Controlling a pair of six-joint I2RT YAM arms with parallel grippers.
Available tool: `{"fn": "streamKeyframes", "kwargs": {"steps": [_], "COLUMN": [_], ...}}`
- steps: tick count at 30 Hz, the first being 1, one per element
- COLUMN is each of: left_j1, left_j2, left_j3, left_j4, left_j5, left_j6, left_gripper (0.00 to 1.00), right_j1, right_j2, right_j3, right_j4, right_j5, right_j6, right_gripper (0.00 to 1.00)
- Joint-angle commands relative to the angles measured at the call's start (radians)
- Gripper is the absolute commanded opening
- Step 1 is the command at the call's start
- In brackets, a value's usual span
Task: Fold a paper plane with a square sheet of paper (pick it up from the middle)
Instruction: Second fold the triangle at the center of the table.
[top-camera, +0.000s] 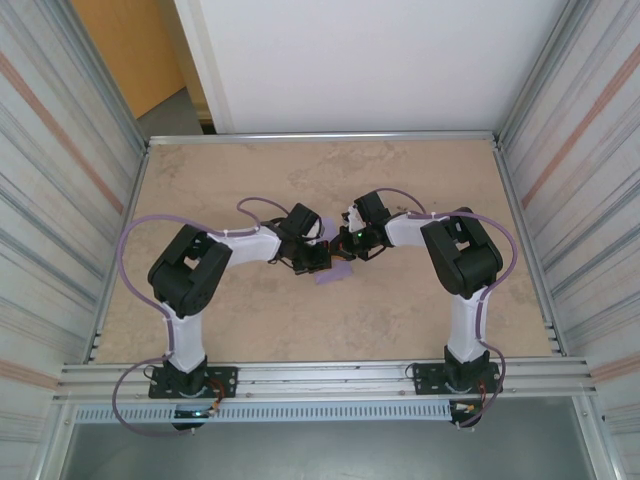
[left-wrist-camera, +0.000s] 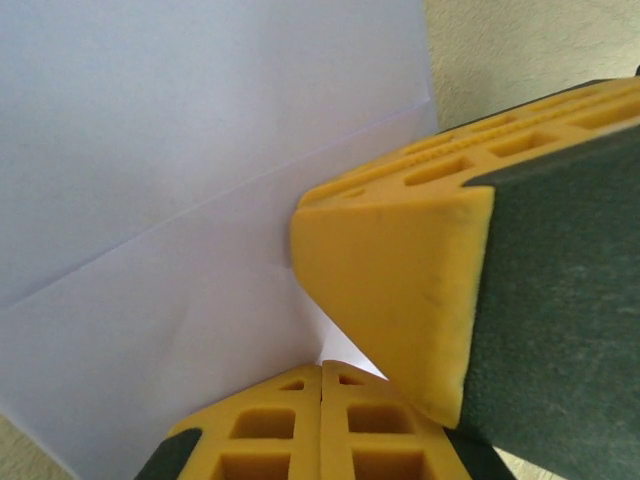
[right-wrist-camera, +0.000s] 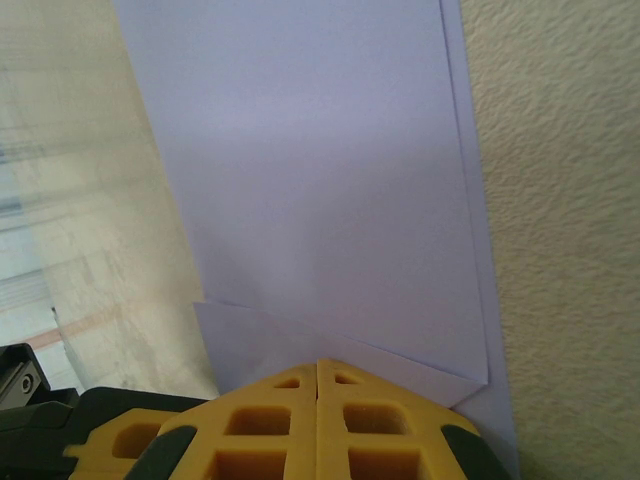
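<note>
Pressure matters; left gripper (left-wrist-camera: 320, 375) and right gripper (right-wrist-camera: 318, 368), both closed, rest on the square sheet of paper (right-wrist-camera: 320, 200); press its crease (left-wrist-camera: 200, 211) evenly, edges aligned.

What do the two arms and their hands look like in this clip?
Both the left arm and right arm have chunky black joints, white links and black bases, with a thin purple cable running along each. The left hand and right hand have yellow fingers moulded with square holes and dark pads.

Lavender paper (top-camera: 331, 273) on beige table (top-camera: 400, 320)
</note>
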Motion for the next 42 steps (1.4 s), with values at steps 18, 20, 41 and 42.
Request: {"fn": "streamKeyframes", "kwargs": {"steps": [18, 20, 41, 42], "left_j1": [0.010, 0.010, 0.074, 0.076], "left_j2": [-0.119, -0.152, -0.251, -0.235], "left_j3": [-0.272, -0.309, -0.156, -0.145], "left_j4": [0.059, 0.047, 0.099, 0.102], "left_j5": [0.084, 0.085, 0.014, 0.013], "left_j6": [-0.083, -0.083, -0.081, -0.081], "left_gripper": [0.00, 0.00, 0.05, 0.06], "right_j1": [0.002, 0.002, 0.001, -0.003], "right_j2": [0.086, 0.087, -0.096, -0.107], "right_j3": [-0.044, -0.042, -0.001, -0.014], "right_j4": [-0.155, -0.155, 0.005, 0.007], "right_j5": [0.112, 0.113, 0.015, 0.028], "right_j6": [0.016, 0.017, 0.142, 0.146], "right_gripper": [0.02, 0.02, 0.27, 0.28]}}
